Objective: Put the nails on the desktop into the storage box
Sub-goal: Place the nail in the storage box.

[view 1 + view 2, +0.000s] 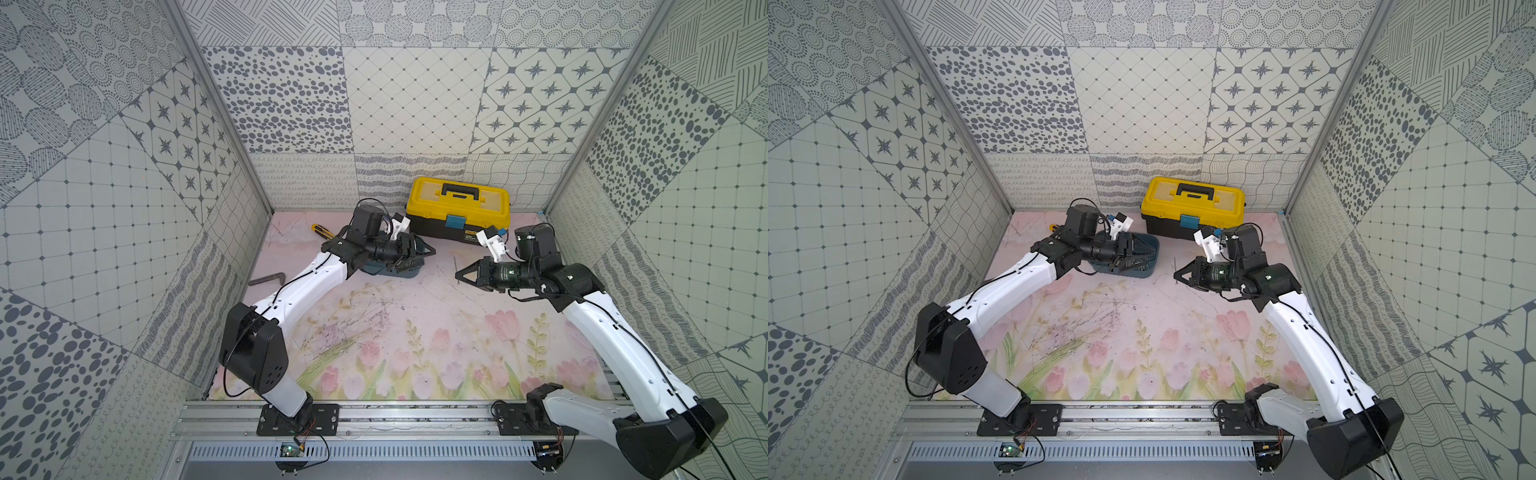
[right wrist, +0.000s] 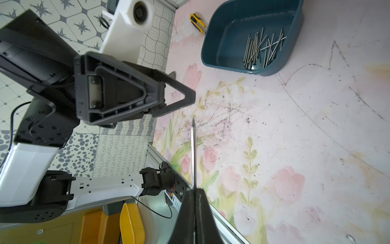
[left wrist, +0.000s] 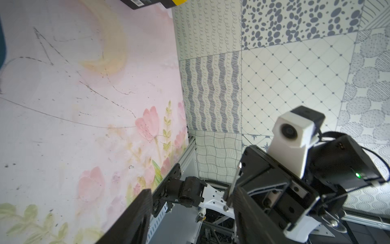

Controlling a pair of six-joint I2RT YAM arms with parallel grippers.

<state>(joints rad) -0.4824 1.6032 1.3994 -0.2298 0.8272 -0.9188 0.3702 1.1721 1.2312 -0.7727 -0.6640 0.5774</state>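
Right of the box (image 2: pixel 215 42), right gripper (image 2: pixel 195 191) pinches a nail (image 2: pixel 193 152), likely needing carrying over it; left gripper (image 2: pixel 191 98) stands spread.

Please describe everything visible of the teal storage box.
The storage box is a small teal tub, plastic by its look, rectangular with rounded corners, shallow-walled and lidless. It stands upright on the desktop, toward the back. A heap of grey nails lies at one end of its floor. A yellow utility knife lies just beside it. The open left gripper hangs above it, not touching.
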